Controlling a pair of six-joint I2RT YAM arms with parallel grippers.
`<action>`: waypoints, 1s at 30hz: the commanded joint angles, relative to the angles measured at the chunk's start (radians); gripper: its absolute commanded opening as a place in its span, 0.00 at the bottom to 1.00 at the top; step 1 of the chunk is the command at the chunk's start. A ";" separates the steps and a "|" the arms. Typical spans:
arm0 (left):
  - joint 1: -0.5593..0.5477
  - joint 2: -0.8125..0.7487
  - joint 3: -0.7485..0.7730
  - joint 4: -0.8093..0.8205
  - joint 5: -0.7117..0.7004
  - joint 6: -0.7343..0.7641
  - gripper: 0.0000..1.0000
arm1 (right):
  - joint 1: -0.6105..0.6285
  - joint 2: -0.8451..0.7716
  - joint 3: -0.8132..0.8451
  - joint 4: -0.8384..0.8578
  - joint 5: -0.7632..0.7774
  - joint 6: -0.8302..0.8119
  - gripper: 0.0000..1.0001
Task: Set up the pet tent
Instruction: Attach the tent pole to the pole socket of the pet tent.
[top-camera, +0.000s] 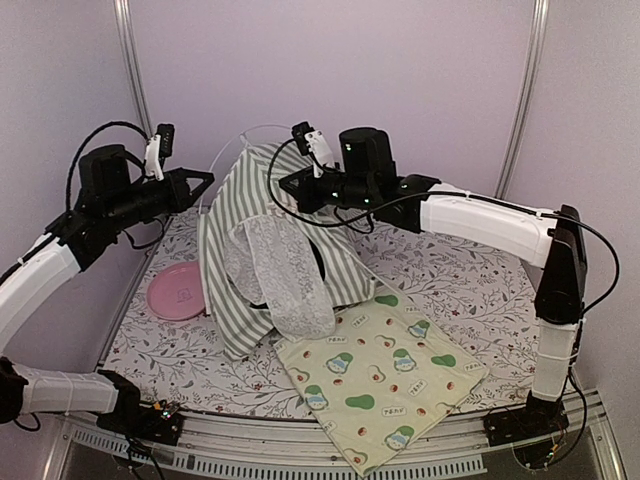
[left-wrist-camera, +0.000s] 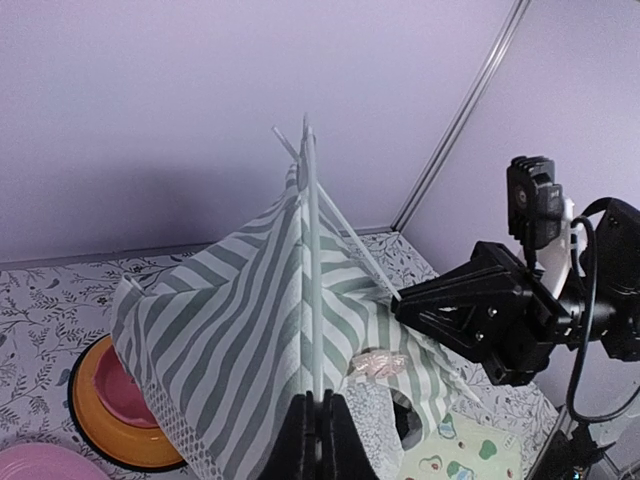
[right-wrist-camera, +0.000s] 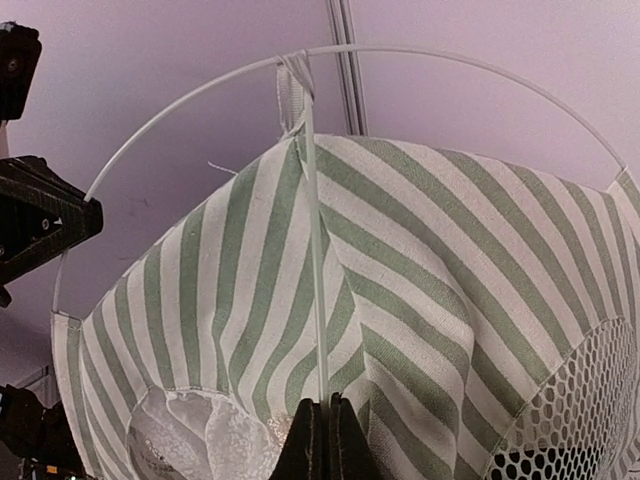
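Note:
The pet tent (top-camera: 245, 225), sage-green and white striped, stands half raised at the table's middle, with its white lace door curtain (top-camera: 282, 272) hanging toward the front. My left gripper (top-camera: 205, 186) is at its upper left and my right gripper (top-camera: 287, 185) at its upper right. In the left wrist view my left gripper (left-wrist-camera: 320, 415) is shut on a thin white pole (left-wrist-camera: 313, 260) that runs up a seam. In the right wrist view my right gripper (right-wrist-camera: 324, 408) is shut on another thin pole (right-wrist-camera: 314, 270). A bent pole (right-wrist-camera: 470, 62) arcs over the top, and the mesh window (right-wrist-camera: 572, 410) shows at the right.
A pale yellow avocado-print mat (top-camera: 385, 375) lies at the front right and overhangs the table's near edge. A pink plate (top-camera: 178, 291) sits left of the tent. An orange pet bowl (left-wrist-camera: 120, 405) lies behind the tent's left side. Metal frame posts (top-camera: 130, 60) stand at the back corners.

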 joint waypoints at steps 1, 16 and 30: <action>-0.039 -0.030 -0.011 0.084 0.022 0.043 0.00 | -0.008 0.040 0.039 -0.086 0.052 0.043 0.00; -0.162 0.039 -0.082 0.088 0.052 0.121 0.00 | -0.014 0.086 0.145 -0.111 -0.024 -0.105 0.00; -0.160 0.014 0.002 0.043 -0.042 0.161 0.49 | -0.017 0.087 0.152 0.082 -0.159 -0.227 0.00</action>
